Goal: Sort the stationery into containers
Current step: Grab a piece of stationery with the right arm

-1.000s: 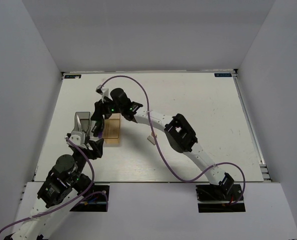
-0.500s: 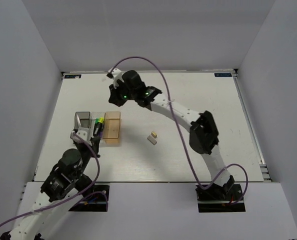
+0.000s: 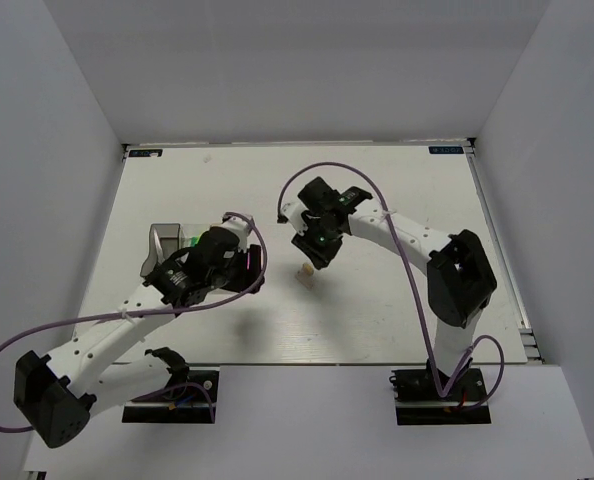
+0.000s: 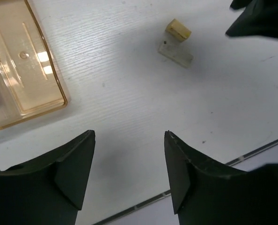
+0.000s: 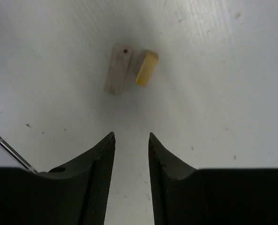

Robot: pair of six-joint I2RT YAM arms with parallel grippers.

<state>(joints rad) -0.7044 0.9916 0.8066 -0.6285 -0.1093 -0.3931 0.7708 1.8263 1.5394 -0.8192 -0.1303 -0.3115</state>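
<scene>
Two small erasers lie side by side on the white table: a beige eraser (image 5: 147,68) and a grey-white eraser (image 5: 118,69), seen together from above as the erasers (image 3: 304,272). My right gripper (image 5: 132,136) hovers just short of them, open by a narrow gap and holding nothing; from above the right gripper (image 3: 315,256) is just behind them. My left gripper (image 4: 129,136) is open and empty beside the tan container (image 4: 22,70), which looks empty. The grey container (image 3: 162,245) stands left of it with a highlighter's green end (image 3: 194,240) showing; my left arm hides the rest.
The left arm (image 3: 127,320) reaches diagonally from the near left corner over the tan container. The right arm (image 3: 457,280) arches in from the right. The table's near edge (image 4: 251,152) runs well short of the left fingertips.
The left arm has stretched out from near its base to beside the tan container. The right arm has swung from the left to the erasers.
</scene>
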